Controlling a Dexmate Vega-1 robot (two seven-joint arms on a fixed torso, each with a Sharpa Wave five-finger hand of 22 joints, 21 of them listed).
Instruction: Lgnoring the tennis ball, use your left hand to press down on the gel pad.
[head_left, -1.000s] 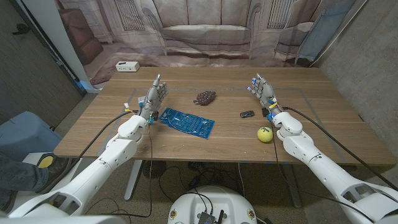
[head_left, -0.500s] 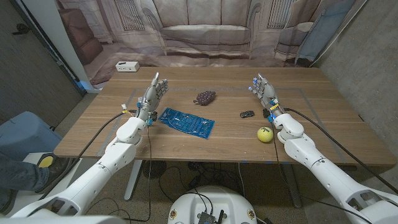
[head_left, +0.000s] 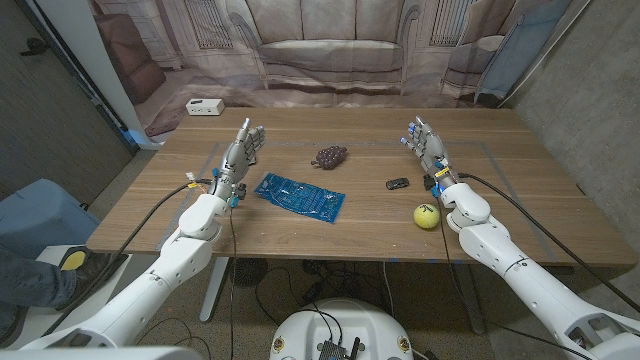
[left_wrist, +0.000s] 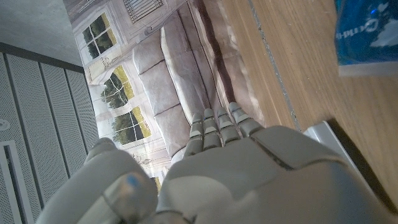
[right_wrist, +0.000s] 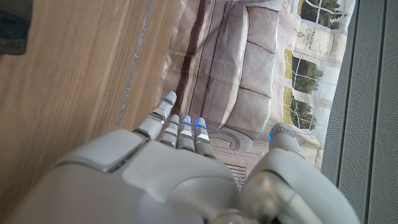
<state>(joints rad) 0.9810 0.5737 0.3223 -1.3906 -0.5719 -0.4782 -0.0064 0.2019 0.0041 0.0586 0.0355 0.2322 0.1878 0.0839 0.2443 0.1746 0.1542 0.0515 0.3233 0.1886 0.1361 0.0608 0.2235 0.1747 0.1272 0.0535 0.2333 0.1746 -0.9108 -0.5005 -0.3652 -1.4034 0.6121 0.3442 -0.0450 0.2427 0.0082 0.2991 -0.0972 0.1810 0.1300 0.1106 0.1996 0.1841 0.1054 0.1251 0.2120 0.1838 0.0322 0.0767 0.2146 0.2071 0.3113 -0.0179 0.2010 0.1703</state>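
Swing left hand, fingers spread and empty, over blue gel pad, then press flat on centre, skipping tennis ball.

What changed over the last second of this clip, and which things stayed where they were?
The left hand has lifted and drifted slightly outward, away from the blue gel pad, without touching it; it holds nothing. Unchanged: the right hand, open beside the small black object, the tennis ball, the dark grape cluster and the white box.
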